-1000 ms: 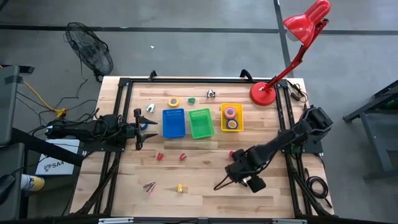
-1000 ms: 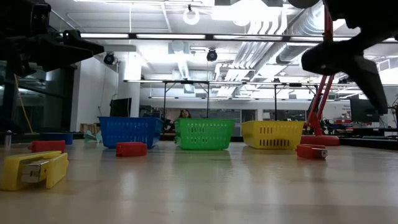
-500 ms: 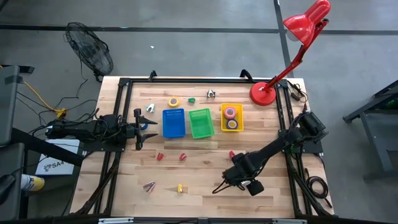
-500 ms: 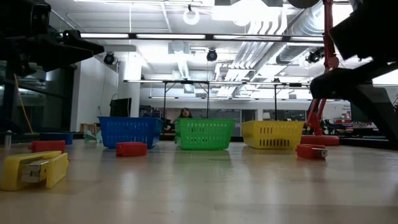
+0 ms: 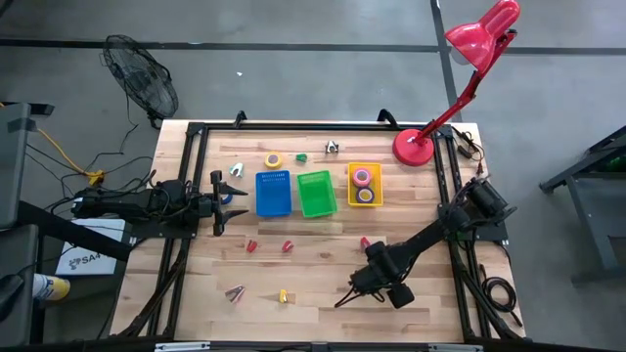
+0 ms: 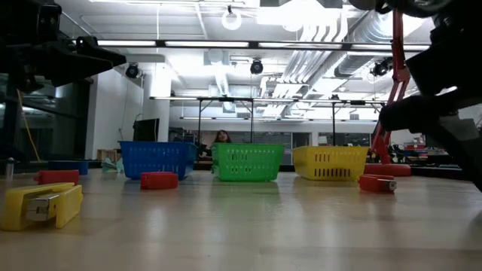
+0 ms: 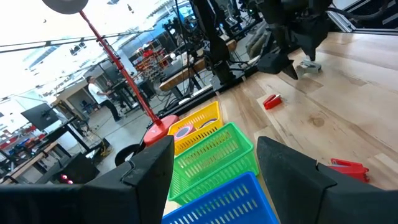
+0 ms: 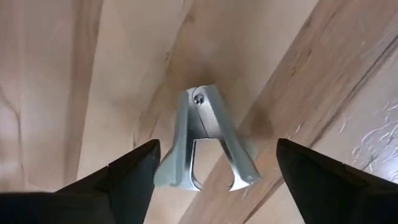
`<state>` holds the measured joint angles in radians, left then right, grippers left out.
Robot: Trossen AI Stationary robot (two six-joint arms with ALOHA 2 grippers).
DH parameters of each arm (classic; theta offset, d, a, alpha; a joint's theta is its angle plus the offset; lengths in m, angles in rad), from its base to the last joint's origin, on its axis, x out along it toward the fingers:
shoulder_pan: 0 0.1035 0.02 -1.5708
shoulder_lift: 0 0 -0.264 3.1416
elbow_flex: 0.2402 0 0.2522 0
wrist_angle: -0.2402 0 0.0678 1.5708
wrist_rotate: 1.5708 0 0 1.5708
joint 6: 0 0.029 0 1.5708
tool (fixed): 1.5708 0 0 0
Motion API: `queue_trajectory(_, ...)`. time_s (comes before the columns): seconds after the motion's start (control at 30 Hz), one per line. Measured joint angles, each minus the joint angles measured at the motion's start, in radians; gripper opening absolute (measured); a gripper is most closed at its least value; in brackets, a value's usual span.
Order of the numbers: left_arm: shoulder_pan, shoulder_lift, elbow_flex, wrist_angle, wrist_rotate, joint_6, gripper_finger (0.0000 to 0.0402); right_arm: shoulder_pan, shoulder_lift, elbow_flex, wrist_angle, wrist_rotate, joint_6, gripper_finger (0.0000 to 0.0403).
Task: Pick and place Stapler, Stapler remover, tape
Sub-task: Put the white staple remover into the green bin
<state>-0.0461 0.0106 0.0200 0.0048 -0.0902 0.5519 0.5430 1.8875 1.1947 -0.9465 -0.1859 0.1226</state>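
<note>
In the right wrist view, a silver staple remover lies flat on the wood between the open fingers of my right gripper, which stand either side of it without touching. My right gripper hangs low over the table's near right part, hiding the remover from above. My left gripper waits open at the table's left, beside a blue tape roll. A yellow tape roll lies behind the blue bin. Pink and purple rolls sit in the yellow bin. Red staplers and a yellow stapler lie on the table.
The blue bin, green bin and yellow bin stand in a row at mid-table. Small silver removers lie toward the far edge, another small item near the front. A red lamp base stands at the far right corner.
My right arm has folded in and its gripper has come down toward the table, shifting slightly toward the near left. In the low view its fingers have gone out of the picture at the right edge. The left arm has kept still.
</note>
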Motion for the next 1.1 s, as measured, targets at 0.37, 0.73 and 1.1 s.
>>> queue_trajectory(0.37, 0.0, 0.0, 0.0, 0.0, 0.0, 0.0, 0.0227, 0.014, -0.001, -0.044, 0.04, 0.001, 0.007, 0.0267)
queue_trajectory(0.73, 0.0, 0.0, 0.0, 0.0, 0.0, 0.0, 0.0227, 0.014, 0.001, -0.046, 0.046, 0.055, -0.044, 0.0197)
queue_trajectory(1.1, 0.0, 0.0, 0.0, 0.0, 0.0, 0.0, 0.0227, 0.0, 0.003, -0.042, 0.068, 0.063, 0.079, 0.0112)
